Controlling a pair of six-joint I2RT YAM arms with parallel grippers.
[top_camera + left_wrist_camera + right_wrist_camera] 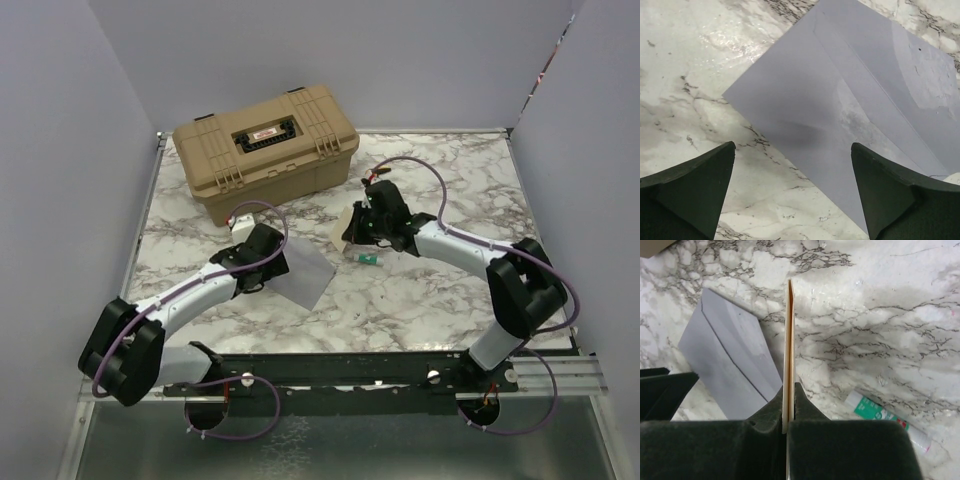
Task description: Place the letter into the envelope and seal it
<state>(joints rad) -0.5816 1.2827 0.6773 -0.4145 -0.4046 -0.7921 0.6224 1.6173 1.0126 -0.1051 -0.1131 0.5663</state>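
The grey-lilac envelope (305, 272) lies flat on the marble table, between the two arms. In the left wrist view the envelope (850, 100) fills the upper right, its flap crease showing. My left gripper (793, 145) hangs just above its near edge, open wide, holding nothing; from above it (265, 255) sits at the envelope's left side. My right gripper (790, 387) is shut on the letter (789, 340), a thin tan sheet seen edge-on and standing upright. From above, the letter (343, 228) sticks out of the right gripper (358, 225), to the right of the envelope (730, 360).
A tan hard case (265, 148) stands shut at the back left of the table. A green-and-white glue stick (368, 259) lies just under the right gripper, also seen as the glue stick (885, 417) on the marble. Grey walls enclose the table.
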